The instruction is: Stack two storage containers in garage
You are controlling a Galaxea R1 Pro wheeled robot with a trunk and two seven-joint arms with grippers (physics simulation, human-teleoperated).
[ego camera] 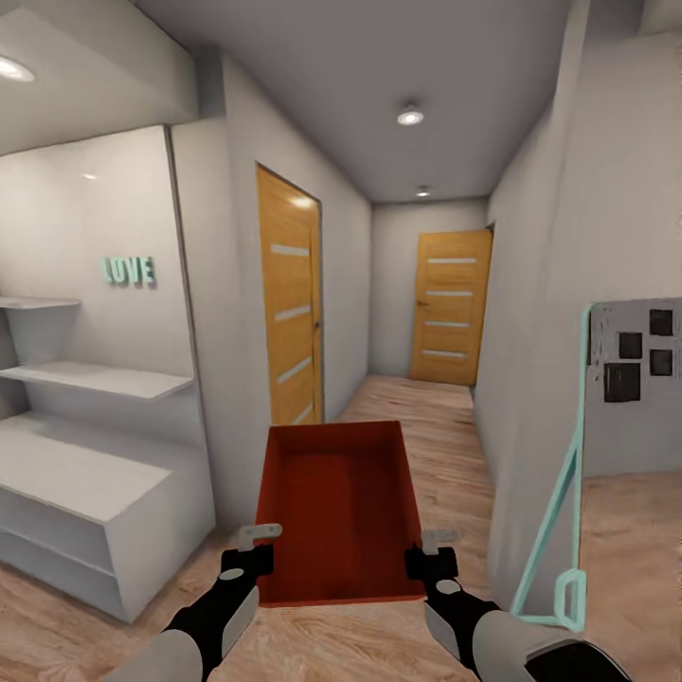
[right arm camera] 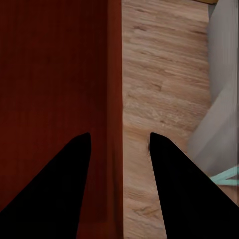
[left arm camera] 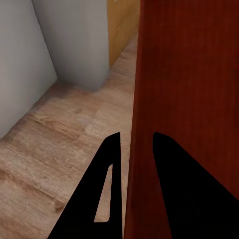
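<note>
I hold one orange-red storage container (ego camera: 336,502) level in front of me, above light wood planks in a hallway. My left gripper (ego camera: 258,547) is shut on its left wall and my right gripper (ego camera: 436,549) is shut on its right wall. In the left wrist view the gripper (left arm camera: 137,154) straddles the red wall of the container (left arm camera: 189,74), one dark finger (left arm camera: 107,169) outside it. In the right wrist view the gripper (right arm camera: 118,147) straddles the container's other wall (right arm camera: 50,64) the same way. The garage is out of view.
A narrow corridor runs ahead to a wooden door (ego camera: 450,308); another wooden door (ego camera: 292,303) is on its left wall. White shelves (ego camera: 95,379) stand at my left. A wall corner (ego camera: 530,379) and a teal-framed mirror (ego camera: 568,493) stand close on my right.
</note>
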